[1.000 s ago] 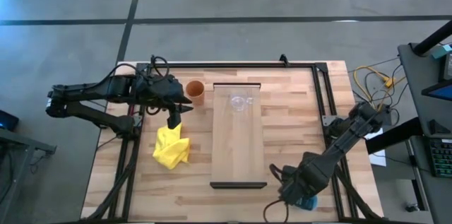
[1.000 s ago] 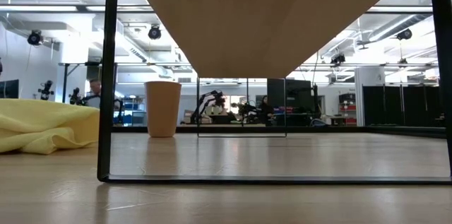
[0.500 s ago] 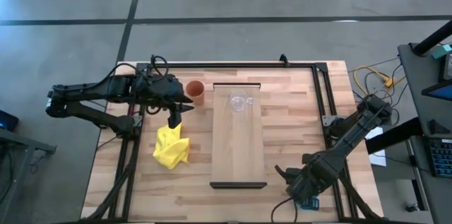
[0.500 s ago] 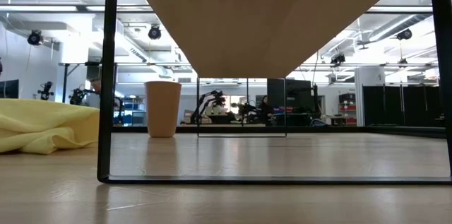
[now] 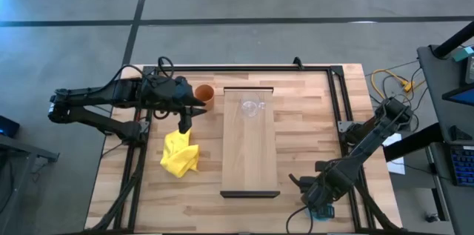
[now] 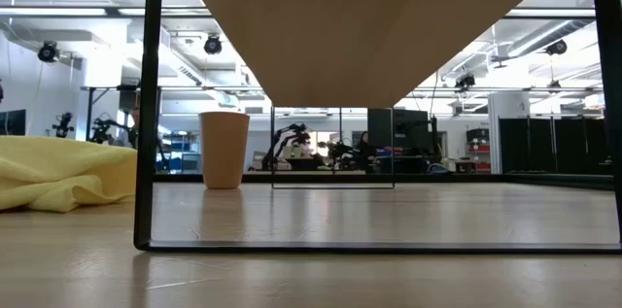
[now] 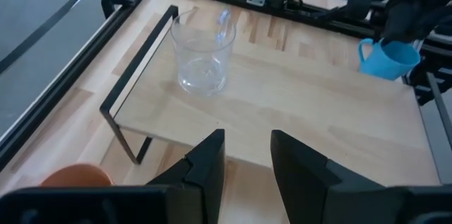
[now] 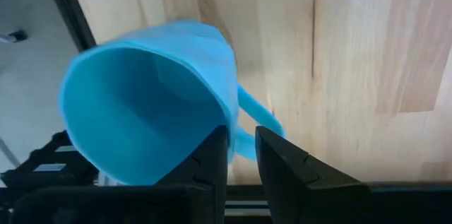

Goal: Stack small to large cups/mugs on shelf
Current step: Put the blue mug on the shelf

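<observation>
The pale wood shelf [image 5: 249, 146] stands on black legs in the middle of the table. The clear glass mug [image 5: 252, 107] stands upright on its far end and also shows in the left wrist view [image 7: 203, 54]. The orange-brown cup [image 5: 204, 96] stands on the table left of the shelf and also shows in the low view [image 6: 224, 150]. My left gripper [image 5: 185, 120] is open and empty, near that cup. My right gripper [image 5: 317, 207] is part open at the light-blue mug [image 8: 152, 104] near the table's near edge. My right gripper is over the light-blue mug's rim [image 8: 229, 128], right beside the handle [image 8: 256, 111]. One finger seems to be over the inside and one over the outside. The fingers come from above. Whether the mug's base touches the table I cannot tell.
A crumpled yellow cloth [image 5: 180, 153] lies on the table left of the shelf, near my left gripper. Black frame rails [image 5: 244, 68] run along the table's far and side edges. Bare tabletop [image 5: 311, 131] lies right of the shelf.
My right gripper has come down a little toward the light-blue mug.
</observation>
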